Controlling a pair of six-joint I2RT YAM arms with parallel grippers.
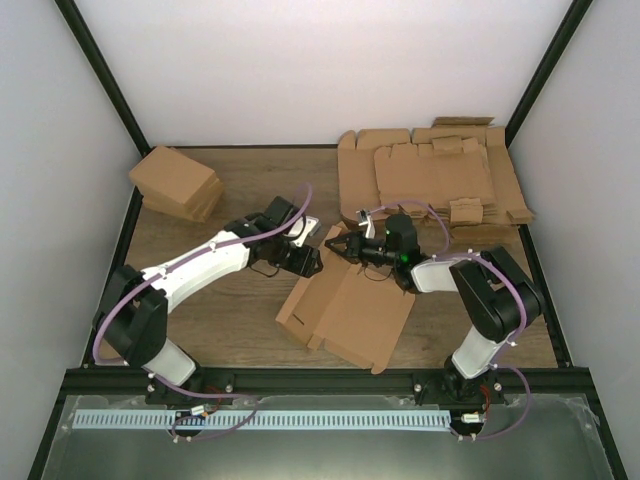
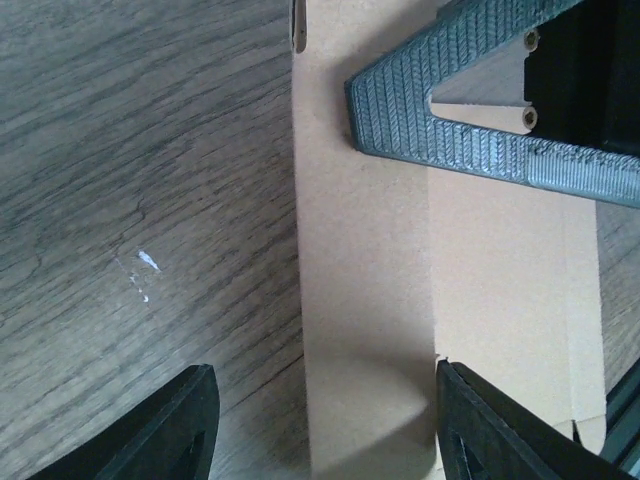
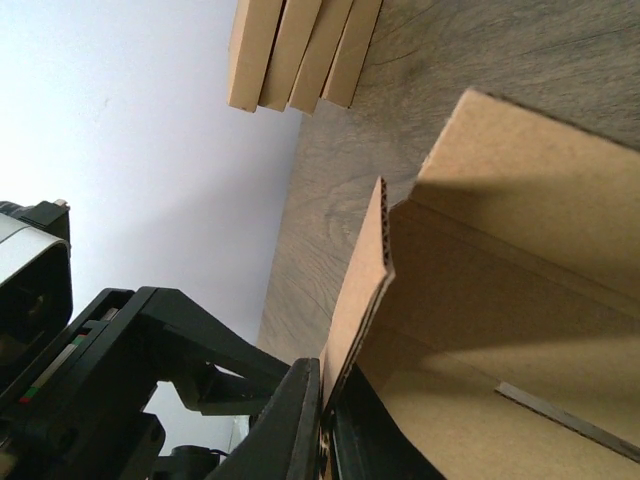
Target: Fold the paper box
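The paper box (image 1: 350, 310), a brown die-cut cardboard piece, lies on the wooden table in the middle with its far-left flap raised. My right gripper (image 1: 338, 243) is shut on that raised flap's edge; the right wrist view shows the corrugated flap (image 3: 362, 290) pinched between the two fingers (image 3: 300, 420). My left gripper (image 1: 312, 262) is open, right beside the same flap. In the left wrist view its fingers (image 2: 180, 420) straddle a cardboard strip (image 2: 365, 330), and the right gripper's ribbed finger (image 2: 440, 110) lies on the cardboard above.
A pile of flat cardboard sheets (image 1: 430, 175) lies at the back right. A pile of compact brown cartons (image 1: 178, 183) stands at the back left, and shows in the right wrist view (image 3: 300, 50). White walls close in the sides and back.
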